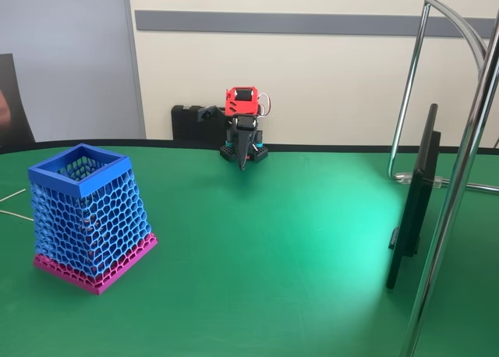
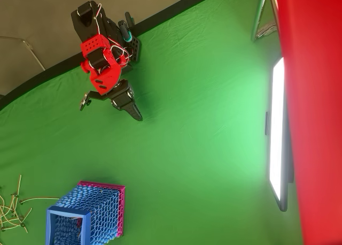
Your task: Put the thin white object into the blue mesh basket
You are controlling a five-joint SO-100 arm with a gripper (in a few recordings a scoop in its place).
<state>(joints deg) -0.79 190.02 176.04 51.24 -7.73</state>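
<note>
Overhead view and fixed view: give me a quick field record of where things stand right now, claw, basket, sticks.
claw: folded near the arm's base at the table's far edge, pointing down at the green cloth, jaws together, nothing seen in them
blue mesh basket: upright on the green table, magenta base band down, far from the claw
thin pale sticks: loose pile on the cloth beside the basket
thin white object: cannot pick it out among the sticks
basket contents: cannot tell
monitor: standing at the table's right in the fixed view

No readable text, labels, brand marks or numbers anywhere in either view, tbh.
</note>
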